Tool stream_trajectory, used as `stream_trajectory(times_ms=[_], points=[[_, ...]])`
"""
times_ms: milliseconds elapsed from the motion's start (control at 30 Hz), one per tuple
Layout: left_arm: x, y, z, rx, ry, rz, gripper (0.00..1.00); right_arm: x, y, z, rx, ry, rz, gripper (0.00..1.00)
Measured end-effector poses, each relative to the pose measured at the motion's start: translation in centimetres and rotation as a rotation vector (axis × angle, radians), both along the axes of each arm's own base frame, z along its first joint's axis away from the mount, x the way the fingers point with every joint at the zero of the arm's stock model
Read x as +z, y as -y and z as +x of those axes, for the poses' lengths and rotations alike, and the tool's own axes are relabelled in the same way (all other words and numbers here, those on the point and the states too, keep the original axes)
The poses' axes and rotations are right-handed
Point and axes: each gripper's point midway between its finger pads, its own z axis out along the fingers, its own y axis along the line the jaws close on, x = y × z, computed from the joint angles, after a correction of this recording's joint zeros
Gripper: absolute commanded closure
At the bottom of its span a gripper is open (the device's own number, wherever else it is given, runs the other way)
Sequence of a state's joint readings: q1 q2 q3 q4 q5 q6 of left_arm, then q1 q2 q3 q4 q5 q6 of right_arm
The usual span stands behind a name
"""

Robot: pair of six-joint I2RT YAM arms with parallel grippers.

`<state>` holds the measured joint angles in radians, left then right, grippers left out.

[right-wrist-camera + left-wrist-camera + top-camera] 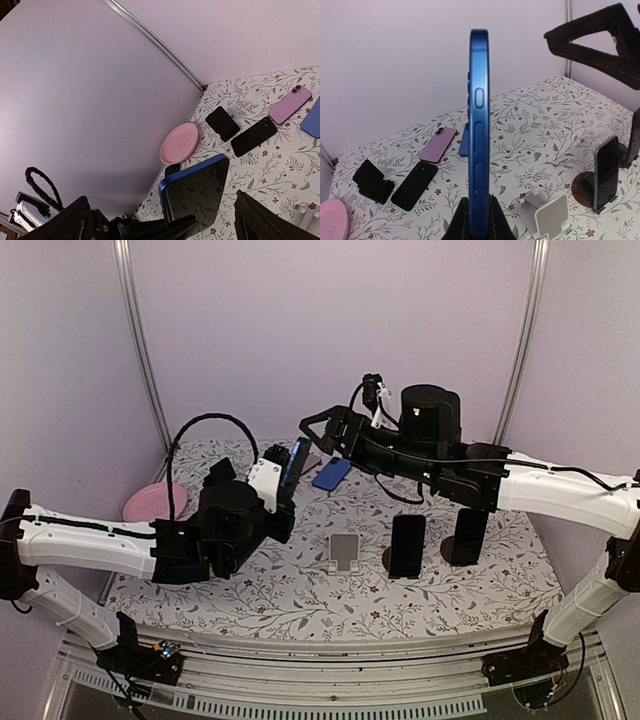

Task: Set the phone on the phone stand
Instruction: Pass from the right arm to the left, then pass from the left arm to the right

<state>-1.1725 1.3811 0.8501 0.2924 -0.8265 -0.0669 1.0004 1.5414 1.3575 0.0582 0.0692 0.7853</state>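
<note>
While the left tool (pixel 281 488) is pressed together on the lower end of the blue phone (pixel 292 468), the phone stands upright in the air above the table (pixel 300 602), over its rear left part. In the left wrist view the phone is seen from its thin side, with the side buttons towards the camera and 1 dark finger on each face at the bottom. In the right wrist view its dark screen faces the camera and reflects the flower pattern of the table cloth.

The right tool (pixel 318 434) is close to the top of this phone, and its fingers (pixel 75 222) are wide apart. In the right wrist view 1 finger is on each side of the phone, with a gap between, so they do not grip it.

The white phone stand (pixel 345 551) is on the table nearer to the front, well apart from the held phone and lower than it. To its right, 2 black phones (pixel 407 545) lean upright on dark stands with round bases.

Behind, a second blue phone (pixel 331 473) lies flat on the table. At the rear left, a pink phone (pixel 439 145) and a black phone (pixel 415 185) also lie flat, near each other, and a small black folded stand (pixel 372 182) is just beside the black one. A pink plate (pixel 150 502) is at the left edge of the table, next to the wall.
</note>
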Motion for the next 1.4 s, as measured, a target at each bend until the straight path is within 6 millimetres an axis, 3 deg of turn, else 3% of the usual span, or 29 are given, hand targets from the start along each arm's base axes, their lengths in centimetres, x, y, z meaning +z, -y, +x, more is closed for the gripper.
stream_trajectory(times_ms=[200, 333, 500, 700, 900, 1233, 1400], points=[[0.0, -1.8, -0.2, -0.077, -0.076, -0.165, 1.00, 0.1, 2.0, -1.0, 0.052, 0.053, -0.006, 0.01], [0.3, -2.6, -0.8, -0.152, -0.105, -0.270, 1.00, 0.0, 3.1, -0.4, 0.062, 0.056, -0.001, 0.01], [0.4, -2.7, -1.8, -0.265, -0.130, -0.388, 1.00, -1.3, 3.3, -0.6, 0.061, 0.042, -0.043, 0.01], [0.2, -1.9, -2.9, -0.387, -0.150, -0.459, 1.00, -3.0, 2.5, -2.2, 0.039, 0.024, -0.128, 0.01], [1.2, -1.0, -3.7, -0.487, -0.151, -0.518, 1.00, -4.4, 3.1, -2.1, -0.022, -0.001, -0.184, 0.01], [-0.2, 1.3, -4.5, -0.599, -0.209, -0.531, 1.00, -4.5, 2.6, -3.4, -0.046, 0.014, -0.217, 0.01], [-0.3, 2.2, -5.1, -0.658, -0.222, -0.540, 1.00, -3.1, 2.5, -3.3, -0.067, 0.029, -0.210, 0.01]])
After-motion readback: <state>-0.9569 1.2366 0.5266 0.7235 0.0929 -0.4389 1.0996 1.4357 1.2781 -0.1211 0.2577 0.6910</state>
